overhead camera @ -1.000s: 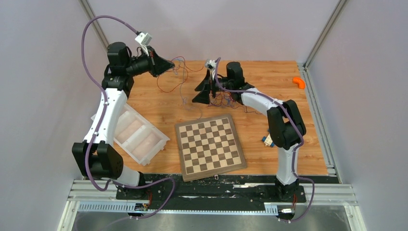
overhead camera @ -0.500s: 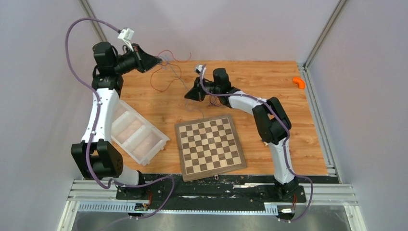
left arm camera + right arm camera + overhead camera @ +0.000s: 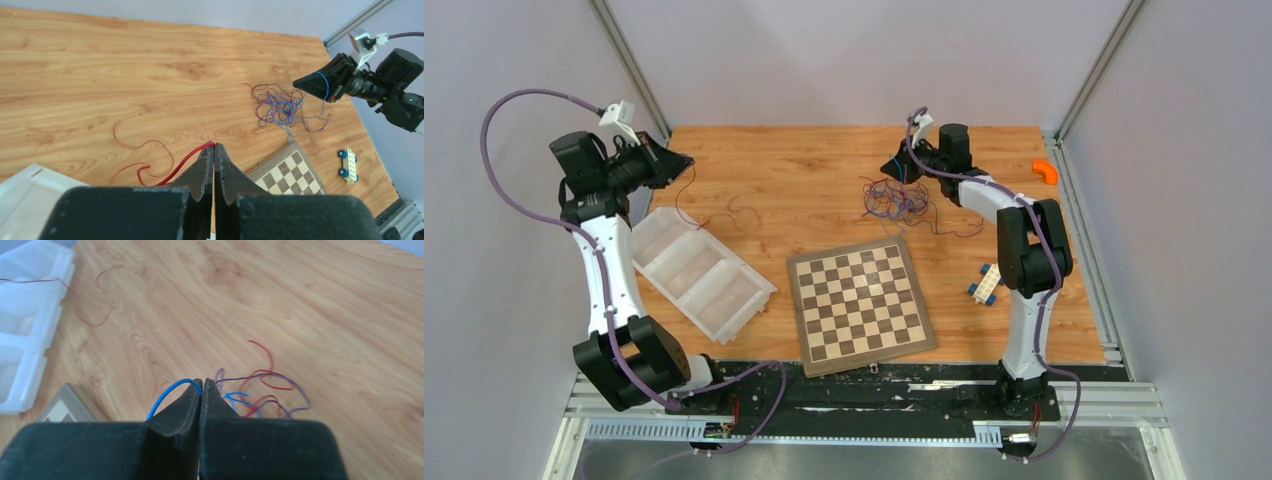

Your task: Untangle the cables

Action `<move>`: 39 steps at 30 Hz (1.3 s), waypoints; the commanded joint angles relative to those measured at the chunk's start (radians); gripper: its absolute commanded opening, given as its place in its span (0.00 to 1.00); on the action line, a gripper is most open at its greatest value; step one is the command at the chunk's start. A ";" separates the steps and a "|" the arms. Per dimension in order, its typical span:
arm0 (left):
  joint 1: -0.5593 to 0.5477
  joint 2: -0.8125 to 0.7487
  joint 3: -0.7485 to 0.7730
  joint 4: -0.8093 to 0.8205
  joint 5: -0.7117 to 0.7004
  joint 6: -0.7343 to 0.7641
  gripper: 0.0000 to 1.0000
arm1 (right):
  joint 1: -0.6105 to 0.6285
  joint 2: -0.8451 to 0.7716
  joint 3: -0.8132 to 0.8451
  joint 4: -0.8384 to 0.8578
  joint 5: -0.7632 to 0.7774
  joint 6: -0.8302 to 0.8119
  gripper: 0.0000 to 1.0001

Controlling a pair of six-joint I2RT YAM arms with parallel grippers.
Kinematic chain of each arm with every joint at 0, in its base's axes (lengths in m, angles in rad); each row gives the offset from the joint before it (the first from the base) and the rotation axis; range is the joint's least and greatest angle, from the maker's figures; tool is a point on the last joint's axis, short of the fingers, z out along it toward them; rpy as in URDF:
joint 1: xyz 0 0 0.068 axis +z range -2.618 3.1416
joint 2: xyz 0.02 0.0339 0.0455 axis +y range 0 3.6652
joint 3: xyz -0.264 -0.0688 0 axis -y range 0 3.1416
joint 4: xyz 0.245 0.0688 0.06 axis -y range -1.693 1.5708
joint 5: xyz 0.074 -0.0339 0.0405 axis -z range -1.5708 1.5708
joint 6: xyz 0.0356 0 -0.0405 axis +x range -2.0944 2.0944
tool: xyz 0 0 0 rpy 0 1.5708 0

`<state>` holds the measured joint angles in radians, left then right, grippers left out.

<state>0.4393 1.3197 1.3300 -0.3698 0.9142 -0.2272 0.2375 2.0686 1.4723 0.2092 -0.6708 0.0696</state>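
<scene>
Parted: left fingers (image 3: 206,165) pinch one red cable (image 3: 184,161), right fingers (image 3: 192,397) blue cable (image 3: 167,391).

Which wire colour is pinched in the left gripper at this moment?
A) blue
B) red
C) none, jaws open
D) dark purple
B: the left wrist view shows the left gripper shut on a red wire; the blue wire is in the right gripper.

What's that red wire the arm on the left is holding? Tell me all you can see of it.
The red wire is a hair-thin, flexible strand. It is pinched in the shut left gripper; the rest droops and lies in loose curls on the wooden table, well apart from the tangled heap of wires.
</scene>
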 commanded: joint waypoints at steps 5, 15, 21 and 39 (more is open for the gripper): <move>0.129 -0.069 0.036 -0.279 -0.066 0.284 0.00 | 0.044 -0.058 0.044 0.002 -0.175 0.035 0.00; -0.014 0.050 0.049 -0.277 -0.196 0.416 0.01 | 0.065 -0.102 -0.003 0.004 -0.223 0.030 0.00; -0.215 0.397 0.280 -0.451 -0.389 0.585 0.13 | 0.064 -0.121 -0.025 0.004 -0.227 0.021 0.00; -0.392 0.772 0.379 -0.445 -0.765 0.824 0.99 | 0.062 -0.139 -0.079 0.004 -0.246 0.018 0.00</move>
<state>0.0608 2.0975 1.7226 -0.8783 0.2672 0.5438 0.2970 1.9778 1.3941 0.1822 -0.8841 0.0952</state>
